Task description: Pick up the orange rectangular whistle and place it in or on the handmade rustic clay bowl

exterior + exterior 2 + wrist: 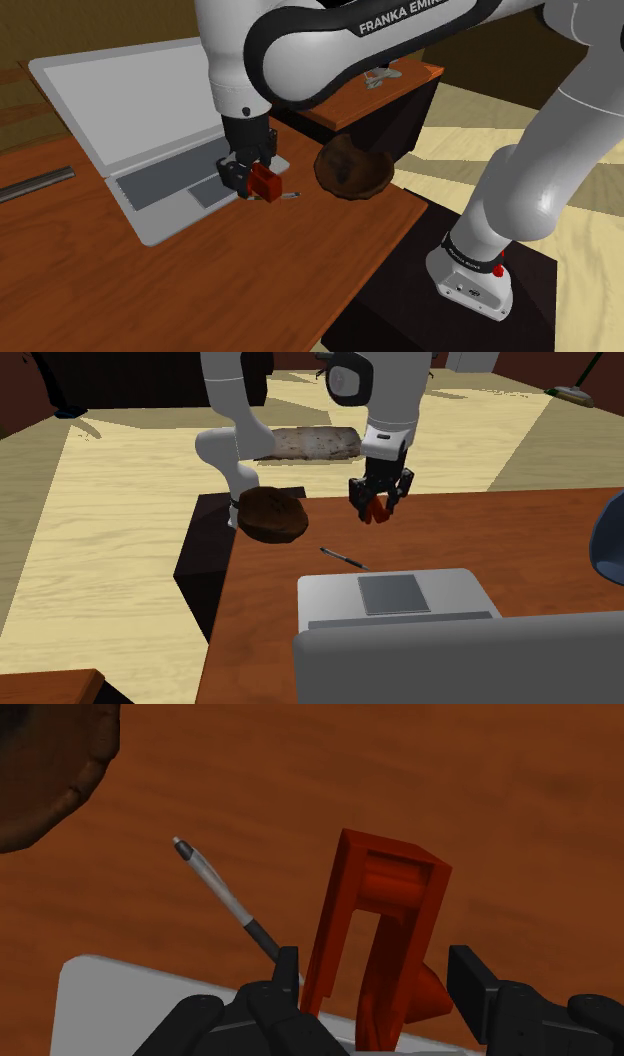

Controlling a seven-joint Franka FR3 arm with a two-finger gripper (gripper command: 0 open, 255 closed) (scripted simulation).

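Wrist view shows the gripper [378, 972] with its fingers [288, 972] partway closed on the orange-red whistle [375, 914]. One finger presses the whistle's flat side and the other meets a small cone that juts from its opposite side. The whistle is a hollow, boxy frame that points away from the hand. It is held over the spot where the grey laptop's [120, 1004] corner meets the bare wooden table [420, 774]. How high it is above the wood cannot be judged.

In the shoulder view the gripper [250, 178] and whistle [265, 184] are at the laptop's [130, 120] front corner. The brown bowl [352, 170] is a little way off, sitting at the table's [150, 290] edge next to the corner nearest the stand [400, 300]. A thin grey pen [290, 195] lies on the wood between the laptop and the bowl, apart from both. A grey metal rod [35, 184] lies on the table to the left of the laptop.

From the second exterior view, the gripper [378, 504] hangs close to the table's far edge with the whistle [377, 513] in it. The bowl [272, 515] is at that edge's corner and the pen [343, 558] lies closer to the laptop [400, 602]. Around the table is a pale plank floor [120, 502] with a mottled rug [310, 442]. A dark side table with a wooden top [360, 105] stands behind the bowl.
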